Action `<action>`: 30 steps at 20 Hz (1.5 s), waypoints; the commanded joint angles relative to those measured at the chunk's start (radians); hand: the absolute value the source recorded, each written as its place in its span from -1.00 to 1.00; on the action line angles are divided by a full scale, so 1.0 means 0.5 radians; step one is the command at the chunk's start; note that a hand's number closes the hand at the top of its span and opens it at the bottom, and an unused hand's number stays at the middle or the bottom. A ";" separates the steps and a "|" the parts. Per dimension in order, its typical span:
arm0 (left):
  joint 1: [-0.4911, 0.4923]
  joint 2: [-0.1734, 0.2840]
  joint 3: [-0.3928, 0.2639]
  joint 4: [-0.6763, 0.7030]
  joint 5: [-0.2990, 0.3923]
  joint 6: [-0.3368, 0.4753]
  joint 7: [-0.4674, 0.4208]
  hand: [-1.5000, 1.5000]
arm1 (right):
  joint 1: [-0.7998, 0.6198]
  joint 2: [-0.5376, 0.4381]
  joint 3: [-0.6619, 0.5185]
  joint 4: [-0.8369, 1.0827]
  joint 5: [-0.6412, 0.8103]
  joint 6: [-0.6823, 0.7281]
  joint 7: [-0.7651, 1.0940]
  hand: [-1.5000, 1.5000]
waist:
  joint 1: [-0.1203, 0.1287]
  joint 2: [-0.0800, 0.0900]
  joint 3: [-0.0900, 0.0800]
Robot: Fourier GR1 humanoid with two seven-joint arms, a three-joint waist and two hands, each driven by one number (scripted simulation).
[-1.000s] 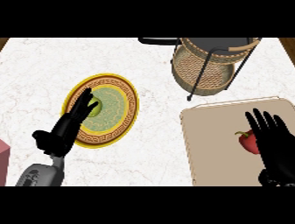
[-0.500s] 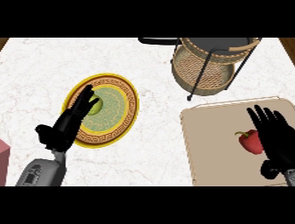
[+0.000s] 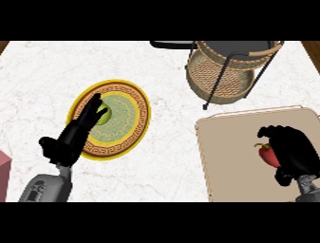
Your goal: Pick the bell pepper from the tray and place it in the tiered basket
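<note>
Stone, wicker and glossy surfaces

White veined marble counter [image 3: 162, 71]; woven wicker tiered basket [image 3: 222, 76] on thin black metal frame; matt beige tray [image 3: 225, 156]; glossy red bell pepper [image 3: 266, 154]; patterned glazed plate [image 3: 131, 121]

1. I see even, bright light across the white marble counter [image 3: 169, 71], with no glare spots.
2. The wire legs of the tiered basket [image 3: 225, 71] cast only faint shadows.
3. Both black hands read as near-solid dark shapes, so finger detail is hard for me to make out.
4. Edges look undistorted.
</note>
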 commanded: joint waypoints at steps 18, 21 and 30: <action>0.215 0.019 0.090 -0.084 -0.029 0.054 0.051 0.00 | 0.638 0.895 -0.646 -0.320 0.138 -0.371 1.477 1.00 | -0.218 -0.022 -0.007; 0.207 0.005 0.050 -0.086 -0.048 0.041 0.049 0.00 | 0.701 0.983 -0.446 -0.679 0.303 -0.533 1.801 1.00 | -0.157 -0.019 -0.004; 0.160 -0.025 -0.003 -0.052 -0.057 -0.004 0.030 0.00 | 0.320 0.992 0.028 -1.477 0.920 -0.423 2.214 1.00 | -0.020 0.006 -0.004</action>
